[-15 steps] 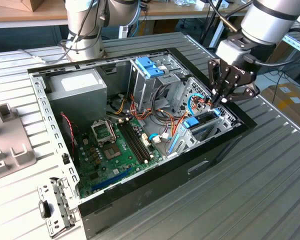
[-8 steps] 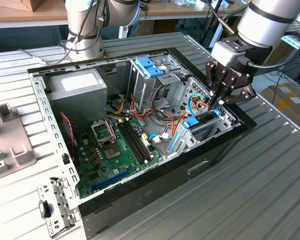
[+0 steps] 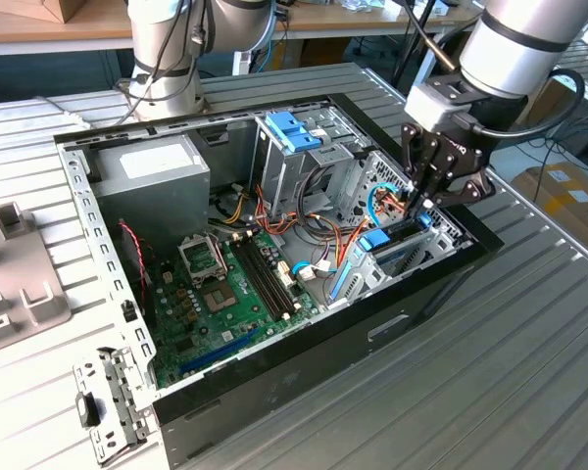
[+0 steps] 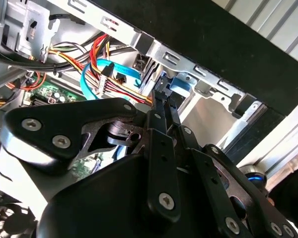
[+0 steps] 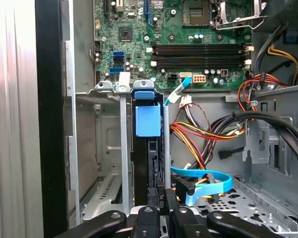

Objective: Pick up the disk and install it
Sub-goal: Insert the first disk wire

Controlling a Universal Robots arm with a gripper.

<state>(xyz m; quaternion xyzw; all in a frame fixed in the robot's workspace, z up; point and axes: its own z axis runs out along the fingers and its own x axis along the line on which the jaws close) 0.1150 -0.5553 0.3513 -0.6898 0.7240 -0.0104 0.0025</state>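
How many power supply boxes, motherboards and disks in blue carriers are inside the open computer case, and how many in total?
power supply box: 1
motherboard: 1
disk in a blue carrier, standing on edge in the bay: 1
Total: 3

A ribbed grey metal table (image 3: 529, 372) fills much of the exterior view. An open black computer case (image 3: 304, 338) lies on its side at the centre, its open side facing up. At nine o'clock from the case, a light-grey plastic fixture (image 3: 20, 294) rests on the tabletop. At seven o'clock, touching the case's corner, lies a small perforated metal bracket (image 3: 108, 406). At eleven o'clock, a robot arm's base (image 3: 167, 88) stands on the table.
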